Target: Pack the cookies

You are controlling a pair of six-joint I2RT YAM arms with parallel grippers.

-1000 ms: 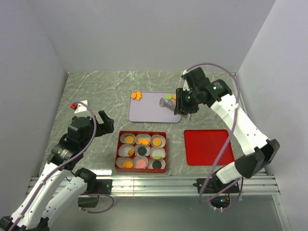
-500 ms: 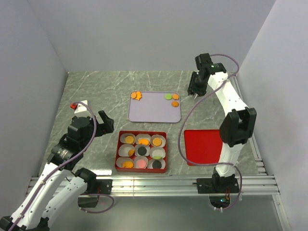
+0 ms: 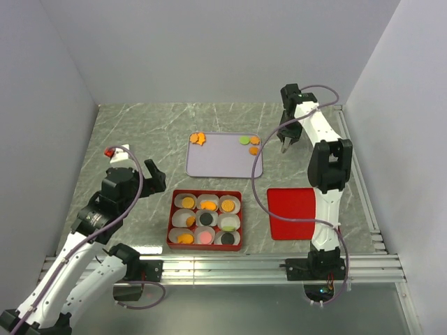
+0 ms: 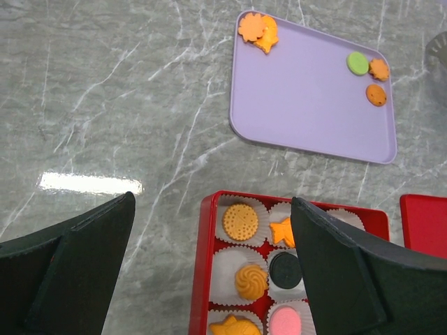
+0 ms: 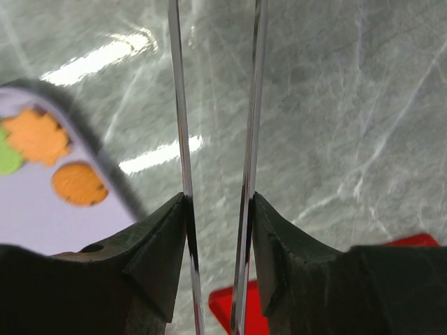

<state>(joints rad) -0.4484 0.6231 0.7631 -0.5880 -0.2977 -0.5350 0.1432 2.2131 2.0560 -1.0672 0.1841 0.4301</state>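
Observation:
Loose cookies lie on the purple tray: orange ones at its far left corner, a green one and two orange ones at its far right. The red box holds nine white cups with orange, black and pink cookies. My right gripper is part open around thin metal tongs and hangs over the bare table just right of the tray; the tong tips are out of the wrist view. My left gripper is open and empty, left of the box; it shows in the left wrist view.
A flat red lid lies right of the box, near the front. The tray's corner with three cookies shows at the left of the right wrist view. Grey walls close in both sides and the back.
My right arm has swung from over the tray's right end to the back right, off the tray, with the tongs still in it. The left arm has barely moved.

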